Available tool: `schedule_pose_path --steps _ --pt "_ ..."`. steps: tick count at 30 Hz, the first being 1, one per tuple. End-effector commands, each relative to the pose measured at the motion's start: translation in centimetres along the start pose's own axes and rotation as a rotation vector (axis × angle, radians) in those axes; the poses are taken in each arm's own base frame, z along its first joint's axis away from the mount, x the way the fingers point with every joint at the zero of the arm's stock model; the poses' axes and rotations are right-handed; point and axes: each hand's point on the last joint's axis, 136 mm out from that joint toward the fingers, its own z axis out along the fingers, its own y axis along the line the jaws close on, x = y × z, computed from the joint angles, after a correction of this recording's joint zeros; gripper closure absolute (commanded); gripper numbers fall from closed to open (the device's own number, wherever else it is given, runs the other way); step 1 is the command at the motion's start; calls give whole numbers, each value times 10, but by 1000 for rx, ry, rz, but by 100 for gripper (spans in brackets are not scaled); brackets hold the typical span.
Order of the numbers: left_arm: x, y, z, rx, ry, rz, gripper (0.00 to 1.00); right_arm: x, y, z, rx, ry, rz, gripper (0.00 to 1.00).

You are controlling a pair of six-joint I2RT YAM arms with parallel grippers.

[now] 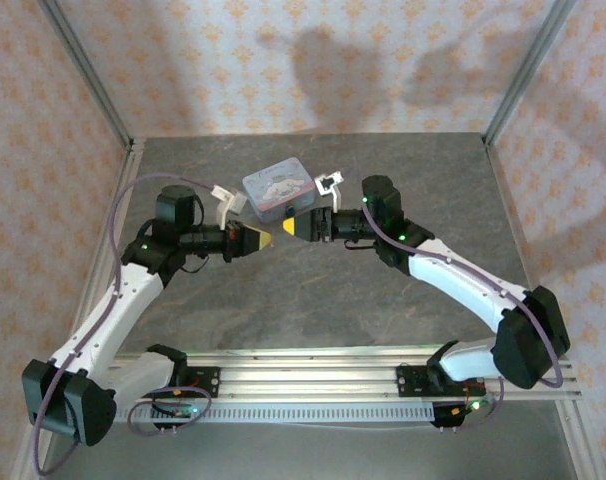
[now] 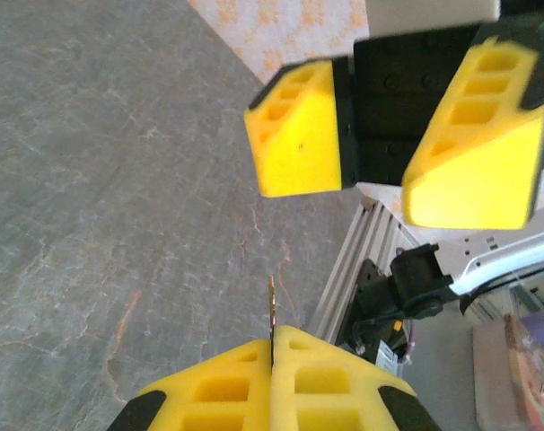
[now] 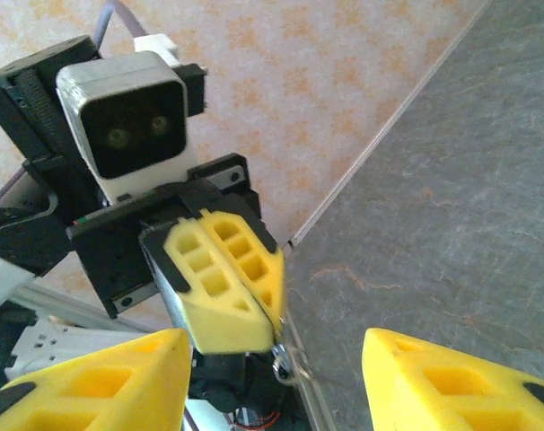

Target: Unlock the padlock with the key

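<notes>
The key (image 2: 272, 310) is sitting edge-on between the fingers of the left gripper (image 2: 273, 341), which is clamping shut on it, with only a thin sliver of metal projecting past the tips. It is hanging above the counter (image 2: 92, 180), near the tin (image 1: 280, 188). The right gripper (image 2: 380, 193) is facing it tip to tip, fingers standing apart and carrying nothing. Where the padlock is lying cannot be told. The step in hand is probably presenting the key; doing it well is resting on a firm left grip, no twisting of the thin metal, and the projecting end pointing straight at the right gripper.
</notes>
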Motion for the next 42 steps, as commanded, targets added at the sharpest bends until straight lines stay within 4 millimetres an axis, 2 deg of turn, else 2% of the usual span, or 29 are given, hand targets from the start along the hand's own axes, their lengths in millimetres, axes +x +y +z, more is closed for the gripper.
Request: schedule_pose_path --steps 1,9,20,25,30,31,33,35,38,42 --pt "0 -13 4 30 37 58 100 9 15 2 -43 68 -25 46" --pt "-3 -27 6 99 36 72 100 23 17 10 -68 131 -23 51" --pt "1 -31 6 126 51 65 100 27 16 12 -77 150 -25 79" --pt "1 -32 6 138 58 64 100 27 15 13 -84 150 -29 100" --pt "-3 -26 7 99 45 35 100 24 16 13 -82 133 -54 100" --pt "-5 -24 7 87 35 28 97 23 16 12 -78 127 -63 100" --pt "-10 -21 6 57 14 18 78 20 18 11 -69 114 -87 100" --pt "-14 -21 3 32 -18 23 68 16 19 9 -63 106 -104 100" --pt "-23 -21 -5 6 -96 29 59 11 24 6 -70 98 -122 100" --pt "-27 -21 -9 37 -154 9 57 8 26 3 -75 87 -130 100"
